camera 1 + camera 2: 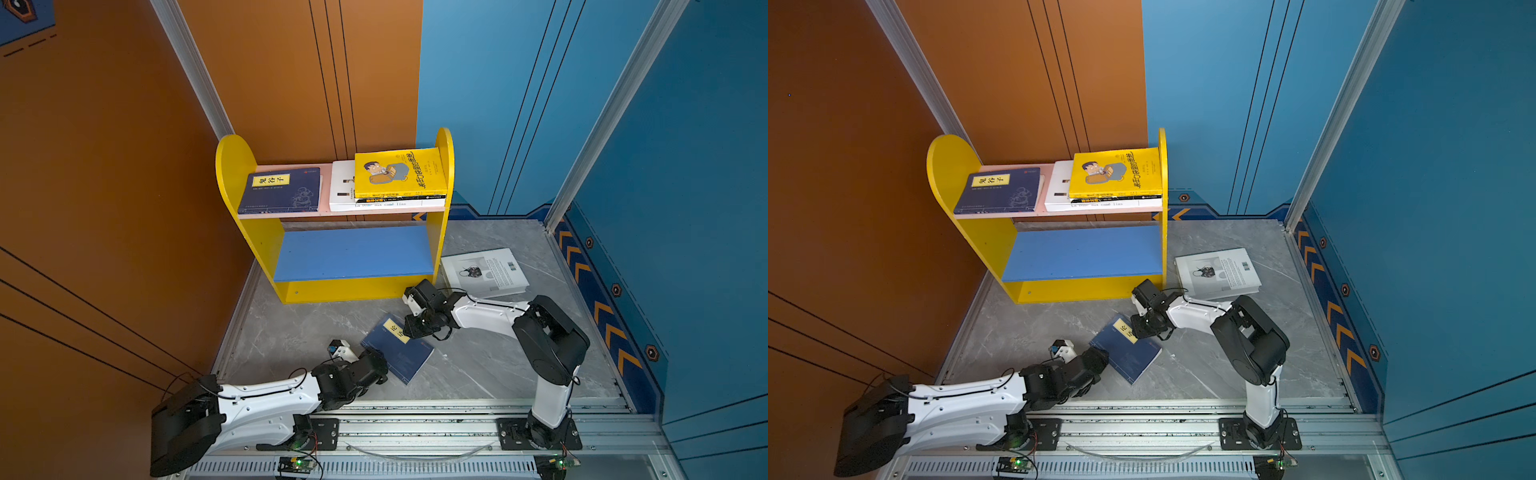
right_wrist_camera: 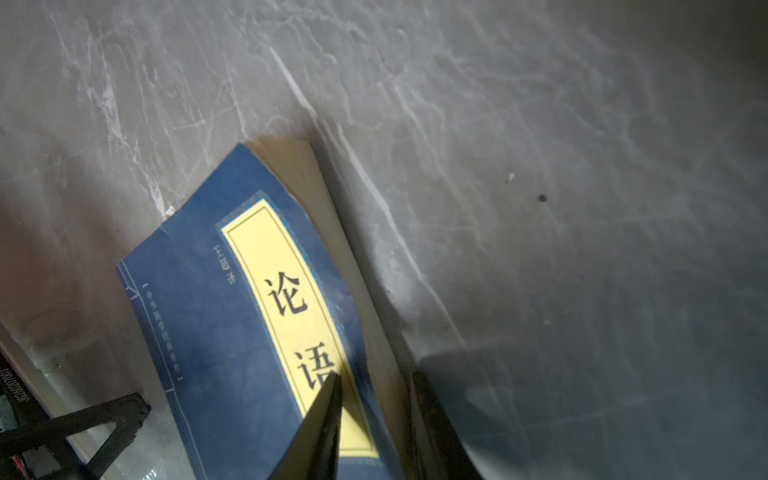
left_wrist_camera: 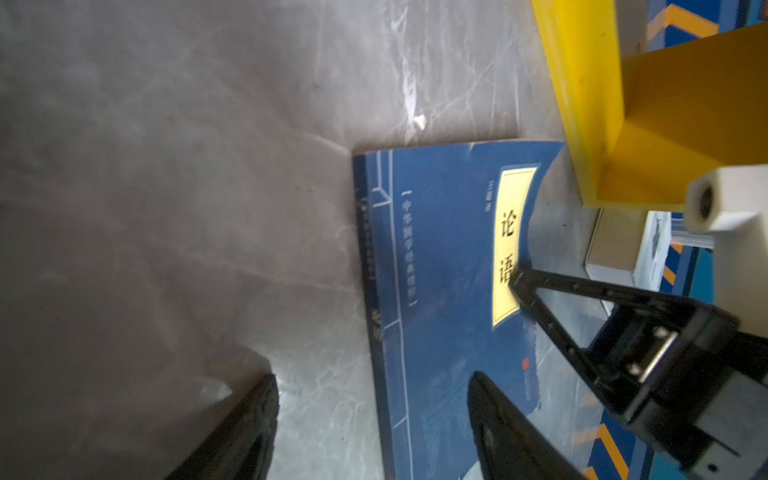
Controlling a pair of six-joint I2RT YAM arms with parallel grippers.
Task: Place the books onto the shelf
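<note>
table [image 1: 478, 374]: grey marble-look slab, smooth, faint sheen
shelf [image 1: 232, 166]: painted board, matt, flat colour
navy book [image 1: 405, 357]: paper cover, dull satin; yellowed page edges
yellow book [image 1: 399, 172]: glossier cover
arm shells [image 1: 266, 399]: white glossy plastic, black matt joints
rail [image 1: 415, 428]: bare brushed metal, grooved
</note>
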